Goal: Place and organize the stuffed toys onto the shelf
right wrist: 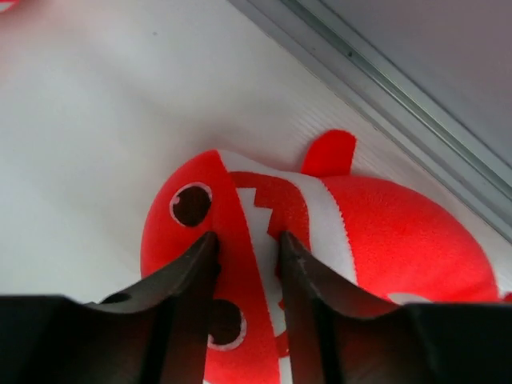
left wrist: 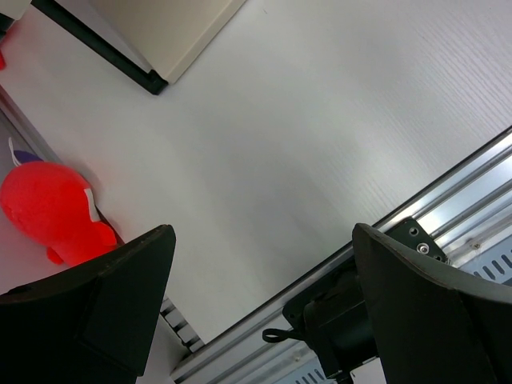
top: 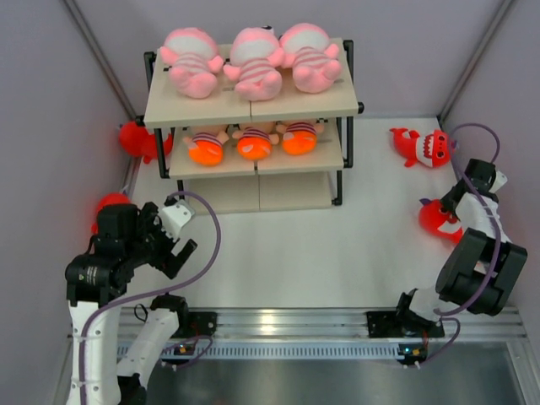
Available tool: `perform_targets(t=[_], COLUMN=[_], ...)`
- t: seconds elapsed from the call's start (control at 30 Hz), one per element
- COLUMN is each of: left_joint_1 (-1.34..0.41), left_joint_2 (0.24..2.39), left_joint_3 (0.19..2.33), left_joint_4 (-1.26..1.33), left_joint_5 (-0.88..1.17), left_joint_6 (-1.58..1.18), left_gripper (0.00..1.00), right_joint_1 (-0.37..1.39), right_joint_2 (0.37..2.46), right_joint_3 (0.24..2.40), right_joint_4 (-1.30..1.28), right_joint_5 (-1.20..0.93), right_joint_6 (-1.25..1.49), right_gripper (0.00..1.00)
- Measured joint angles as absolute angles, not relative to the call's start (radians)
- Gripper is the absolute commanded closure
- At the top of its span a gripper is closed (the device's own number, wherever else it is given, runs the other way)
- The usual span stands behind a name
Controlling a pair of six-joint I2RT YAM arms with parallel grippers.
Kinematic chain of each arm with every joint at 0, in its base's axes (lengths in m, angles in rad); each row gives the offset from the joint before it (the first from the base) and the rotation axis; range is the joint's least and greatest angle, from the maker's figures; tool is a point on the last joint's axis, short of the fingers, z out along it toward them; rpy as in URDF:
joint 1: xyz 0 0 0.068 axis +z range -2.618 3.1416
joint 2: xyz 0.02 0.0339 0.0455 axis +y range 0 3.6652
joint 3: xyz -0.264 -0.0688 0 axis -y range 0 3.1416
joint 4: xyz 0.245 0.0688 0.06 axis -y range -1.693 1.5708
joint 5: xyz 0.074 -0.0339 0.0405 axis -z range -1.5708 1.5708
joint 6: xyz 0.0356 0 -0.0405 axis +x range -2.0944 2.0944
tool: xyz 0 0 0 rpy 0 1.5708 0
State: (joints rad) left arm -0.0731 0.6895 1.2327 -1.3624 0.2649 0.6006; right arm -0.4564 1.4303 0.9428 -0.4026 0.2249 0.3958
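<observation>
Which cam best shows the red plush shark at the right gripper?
Right wrist: the red plush shark fills the frame, pinched at the face by the right gripper. Top external shows it small and partly hidden. Left wrist doesn't show it.

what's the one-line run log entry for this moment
right gripper: shut on red shark | left gripper: open, empty | shelf: six stuffed toys placed

Bright, even overhead light; soft shadows under the shelf boards. Glare streaks the rail along the near edge of the counter. The red shark is oversaturated (nearly neon); the right pincer looms dark, blurred.
</observation>
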Motion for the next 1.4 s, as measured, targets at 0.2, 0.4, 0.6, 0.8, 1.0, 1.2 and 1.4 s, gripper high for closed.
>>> perform_targets(t=[0.2,0.4,0.6,0.8,1.0,1.2,1.4], left_joint_1=[-0.074,-0.074,-0.074,-0.076,-0.221,-0.521,-0.667], left_joint_2=[0.690,0.690,0.716,0.887,0.993,1.037,1.152], left_joint_3=[1.232,1.226,1.174,1.144,1.145,1.145,1.147], left_joint_4=[-1.362,-1.362,-1.361,-1.315,-1.198,-1.082,-0.966], left_joint_5=[0.273,0.304,0.403,0.533,0.552,0.491,0.466], left_joint_6=[0.601,0.602,0.630,0.649,0.641,0.596,0.569], left_gripper=[0.02,0.02,0.05,0.04,0.02,0.02,0.02], right_joint_1=[-0.457,-0.445,-0.323,-0.038,0.240,0.574,0.839], right_joint_2=[1.417,1.237,0.916,0.751,0.739,0.783,0.934], right_joint_3=[0.887,0.773,0.727,0.728,0.728,0.734,0.770], right_joint_4=[-0.324,-0.339,-0.417,-0.490,-0.566,-0.553,-0.486], right_joint_5=[0.142,0.060,0.048,0.094,0.160,0.270,0.366], right_joint_6=[0.408,0.438,0.489,0.567,0.692,0.854,0.969], right_gripper=[1.00,1.00,1.00,1.00,1.00,1.00,1.00])
